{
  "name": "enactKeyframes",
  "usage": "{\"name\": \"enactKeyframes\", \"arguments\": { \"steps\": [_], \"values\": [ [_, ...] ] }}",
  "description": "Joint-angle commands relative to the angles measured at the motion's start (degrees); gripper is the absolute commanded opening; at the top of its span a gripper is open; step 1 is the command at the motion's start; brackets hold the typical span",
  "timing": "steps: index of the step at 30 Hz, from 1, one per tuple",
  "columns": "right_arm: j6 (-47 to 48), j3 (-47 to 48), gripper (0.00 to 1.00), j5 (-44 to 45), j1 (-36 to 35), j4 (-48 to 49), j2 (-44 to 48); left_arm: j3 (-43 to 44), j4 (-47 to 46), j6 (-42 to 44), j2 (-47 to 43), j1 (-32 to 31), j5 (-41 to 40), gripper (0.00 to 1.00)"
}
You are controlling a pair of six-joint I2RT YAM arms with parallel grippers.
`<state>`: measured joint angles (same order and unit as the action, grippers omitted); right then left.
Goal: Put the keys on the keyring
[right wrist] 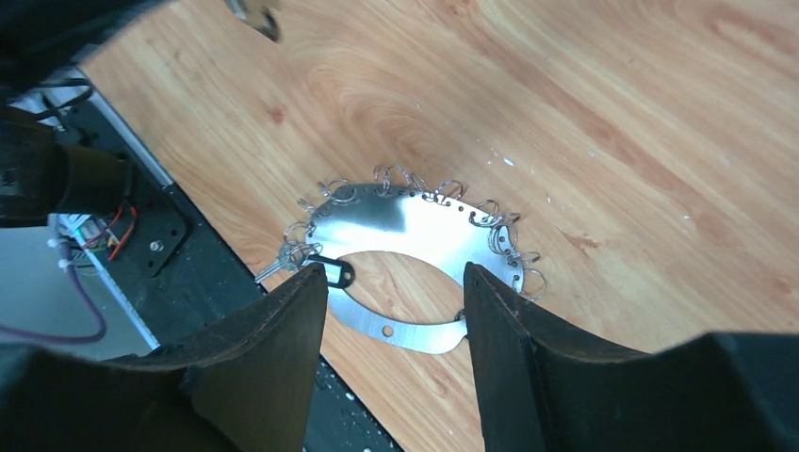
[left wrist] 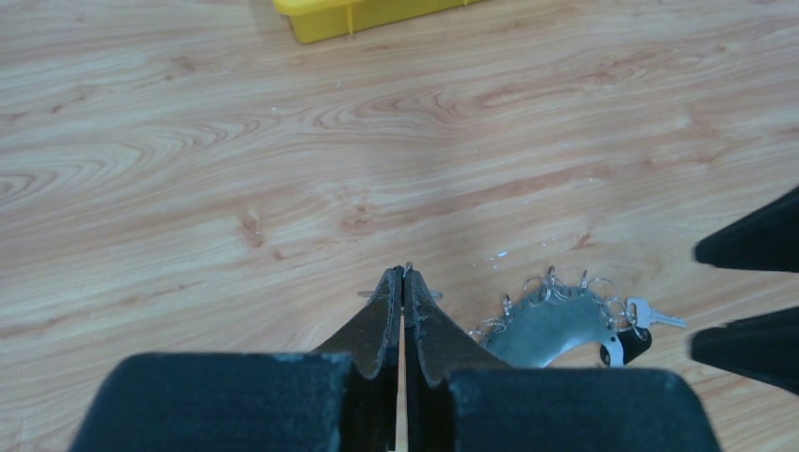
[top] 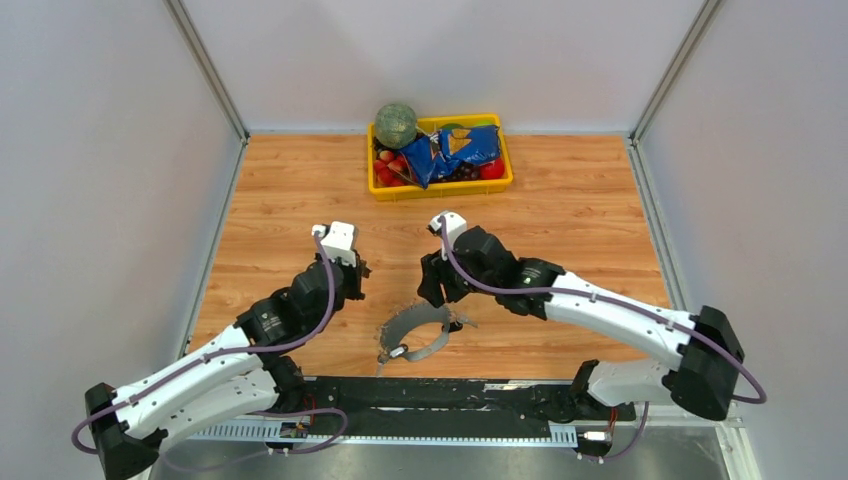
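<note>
Keyring (right wrist: 405, 226) flat near table's (top: 300, 180) near edge, key (right wrist: 332, 273) at its rim. Right gripper (right wrist: 394, 273) above, jaws apart, empty. Left gripper (left wrist: 404, 275) pinched shut, contents unclear. Step: regrasping, it seems. Next needs a precise pinch on key.

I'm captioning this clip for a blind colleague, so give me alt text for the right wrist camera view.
The open right gripper, black-fingered, hangs over a flat silver metal keyring, a crescent-shaped loop fringed with small wire rings, lying on the light wooden table. A small black-headed key lies at the loop's left end, near the table's edge.
</note>
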<state>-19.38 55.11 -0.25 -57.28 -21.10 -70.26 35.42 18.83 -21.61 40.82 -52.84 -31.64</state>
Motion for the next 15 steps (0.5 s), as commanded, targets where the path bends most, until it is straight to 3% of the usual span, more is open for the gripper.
{"name": "enactKeyframes", "arguments": {
  "steps": [1,15],
  "values": [
    [-4.9,0.3,0.59,-2.0,0.8,4.9,-6.0,0.6,-0.2,0.8,-2.9,0.6,-0.5,0.03],
    [-19.3,-1.4,0.60,-1.8,1.8,9.6,-19.2,-2.4,-2.4,0.1,-7.8,0.8,1.6,0.00]
  ]
}}
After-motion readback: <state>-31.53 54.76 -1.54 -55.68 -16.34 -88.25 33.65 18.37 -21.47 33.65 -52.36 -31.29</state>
